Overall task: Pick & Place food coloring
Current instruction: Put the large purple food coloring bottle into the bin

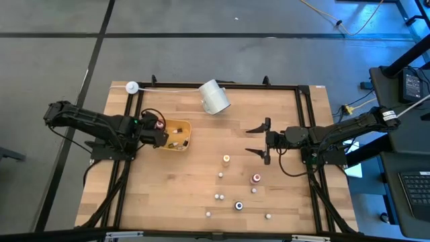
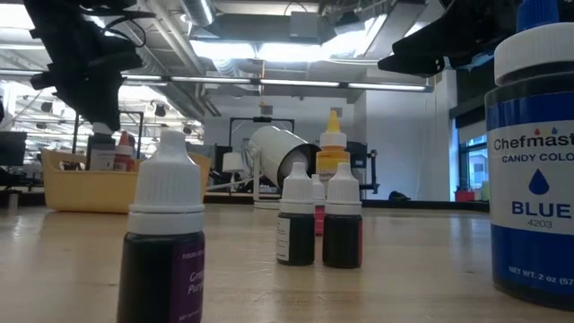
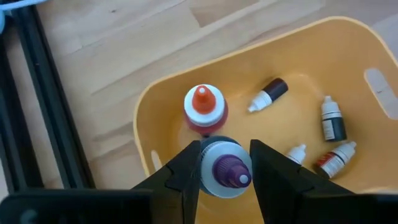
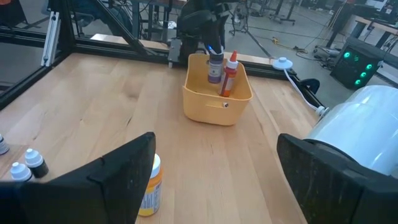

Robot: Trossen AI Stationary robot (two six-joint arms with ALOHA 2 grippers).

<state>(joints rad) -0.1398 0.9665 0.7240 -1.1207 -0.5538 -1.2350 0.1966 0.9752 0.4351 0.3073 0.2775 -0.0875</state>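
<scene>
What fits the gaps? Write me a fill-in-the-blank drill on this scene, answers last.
1. The left pincer is shut on a bottle with a ____ cap.
2. It holds that bottle over the ____ bin.
3. The right pincer is ____, holding nothing.
4. The white lamp's head is ____.

Answers: purple; yellow; open; tilted
</scene>
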